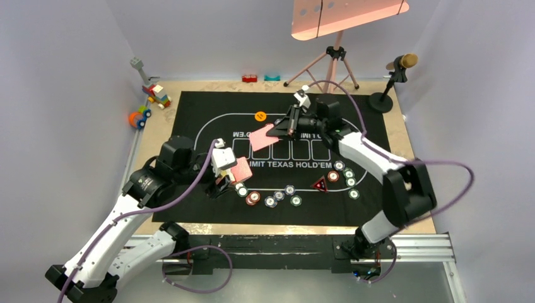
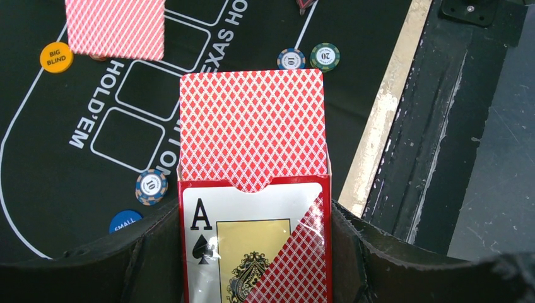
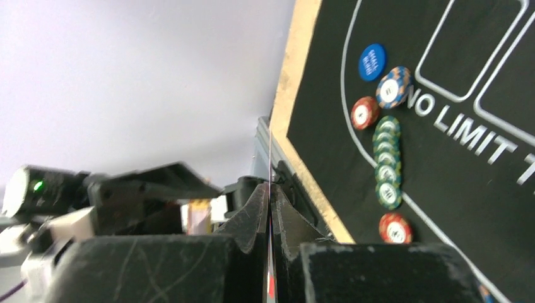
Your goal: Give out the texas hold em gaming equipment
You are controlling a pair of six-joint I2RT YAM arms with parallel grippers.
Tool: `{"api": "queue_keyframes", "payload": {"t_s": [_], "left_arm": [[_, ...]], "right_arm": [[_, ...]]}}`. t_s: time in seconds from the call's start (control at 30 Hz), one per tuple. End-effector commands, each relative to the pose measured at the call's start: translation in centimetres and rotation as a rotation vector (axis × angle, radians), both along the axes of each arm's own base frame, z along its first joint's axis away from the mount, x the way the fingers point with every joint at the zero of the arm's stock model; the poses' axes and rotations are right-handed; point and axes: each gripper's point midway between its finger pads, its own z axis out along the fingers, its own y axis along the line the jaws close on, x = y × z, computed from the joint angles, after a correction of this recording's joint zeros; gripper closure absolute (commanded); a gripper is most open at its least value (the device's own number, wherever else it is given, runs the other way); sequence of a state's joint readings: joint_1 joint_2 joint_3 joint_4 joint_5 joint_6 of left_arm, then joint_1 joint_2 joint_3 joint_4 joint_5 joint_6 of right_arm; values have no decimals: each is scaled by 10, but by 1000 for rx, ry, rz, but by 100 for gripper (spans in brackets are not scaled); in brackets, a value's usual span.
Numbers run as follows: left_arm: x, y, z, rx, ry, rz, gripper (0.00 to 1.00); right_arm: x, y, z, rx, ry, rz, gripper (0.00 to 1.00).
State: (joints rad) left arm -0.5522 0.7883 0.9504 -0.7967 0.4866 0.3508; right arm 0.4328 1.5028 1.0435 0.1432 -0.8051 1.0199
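Over the near left part of the black mat (image 1: 189,107), the left gripper (image 2: 255,278) holds a red card box (image 2: 252,214) between its two fingers, one finger on each side. A stack of pink-backed cards (image 2: 252,126) sticks out of the open top of the box. Over the far middle of the mat, the right gripper (image 3: 270,196) has its jaws pressed tight on the thin edge of one single card (image 1: 264,139). An orange button (image 1: 260,116) lies on the mat just beside that card, on its far side. A blue button (image 2: 125,222) lies on the mat near the box. A row of chips (image 1: 270,202), red, grey and green, lies along the near side of the mat. A bunch of chips (image 1: 348,173) sits nearer the right side of the mat. A red triangle marker (image 1: 320,185) lies on the mat between the row and the bunch. Toy blocks (image 1: 158,95) sit off the mat, past its far left corner.
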Motion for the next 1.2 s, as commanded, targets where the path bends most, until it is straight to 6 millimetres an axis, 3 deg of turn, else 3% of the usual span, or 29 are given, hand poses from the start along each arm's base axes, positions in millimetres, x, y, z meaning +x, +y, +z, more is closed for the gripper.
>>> {"api": "queue_keyframes", "payload": {"t_s": [0.0, 0.13, 0.27, 0.47, 0.67, 0.87, 0.97, 1.07, 1.17], "left_arm": [[-1, -6, 15, -45, -32, -21, 72], [-1, -6, 19, -50, -36, -21, 72], [-1, -6, 23, -56, -39, -24, 72], [-3, -7, 27, -64, -46, -30, 73], [-6, -5, 31, -68, -52, -32, 73], [-8, -6, 33, -77, -48, -36, 73], [-9, -6, 33, -80, -46, -39, 73], [-10, -6, 31, -77, -41, -39, 73], [-11, -6, 30, -80, -28, -33, 73]], "right_arm": [[37, 33, -19, 15, -36, 34, 98], [73, 76, -47, -3, -25, 53, 99], [95, 122, -76, -23, -12, 65, 98], [114, 178, -121, -57, 18, 33, 96], [124, 213, -142, -54, 35, -3, 92], [117, 227, -171, -97, 69, -14, 83], [114, 226, -180, -131, 71, -19, 67], [111, 219, -175, -164, 51, -8, 50], [111, 209, -159, -189, 12, -14, 44]]}}
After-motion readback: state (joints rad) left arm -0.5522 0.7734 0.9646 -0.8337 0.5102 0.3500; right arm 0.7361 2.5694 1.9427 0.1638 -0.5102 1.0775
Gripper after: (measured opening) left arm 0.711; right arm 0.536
